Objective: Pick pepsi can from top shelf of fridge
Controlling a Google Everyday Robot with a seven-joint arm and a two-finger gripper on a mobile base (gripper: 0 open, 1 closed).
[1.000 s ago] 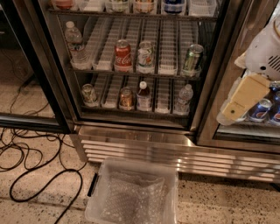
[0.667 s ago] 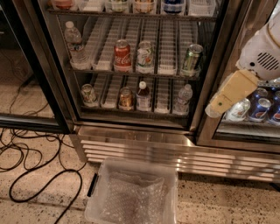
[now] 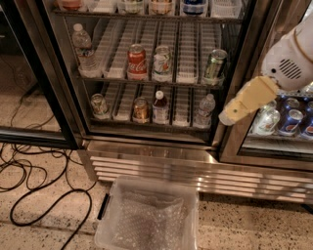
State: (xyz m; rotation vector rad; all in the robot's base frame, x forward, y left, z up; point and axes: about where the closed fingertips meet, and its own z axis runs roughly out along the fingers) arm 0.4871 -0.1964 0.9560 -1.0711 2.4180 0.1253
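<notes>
The pepsi can [image 3: 194,6] stands on the top shelf [image 3: 112,15] of the fridge [image 3: 146,149], right at the top edge of the camera view and a bit to the right of the middle. We see only its lower part. It is blue with a white band and a shiny bottom rim. We cannot read any words on it. Other drinks stand in the same row on its left, and they are cut off too.

On the rack below, we can read the curly white "Coca-Cola" on a red can [image 3: 137,61]. Just beside it is a white can [image 3: 161,63], and farther right a green can [image 3: 215,63]. A clear water bottle [image 3: 84,49] stands at the left end. We cannot read their labels. The cans sit in white ribbed plastic lanes [image 3: 188,49] that lie on dark wire racks.

The gripper [image 3: 229,116] is tan and blocky. It hangs from a round white arm part [image 3: 291,63] with little vent holes. It is well apart from the pepsi can, lower down and to the right, in front of the dark post between the glass doors. We cannot tell if it is open or closed. It holds nothing that we can see.

Behind the right glass, more blue cans [image 3: 292,121] with silver tops stand close together.

Under the doors is a shiny steel grille [image 3: 195,173] with long slats. On the speckled floor [image 3: 254,229] sits a clear plastic bin [image 3: 110,222] with bubble wrap [image 3: 146,219] inside. Black cables [image 3: 29,171] curl on the floor to the left.
</notes>
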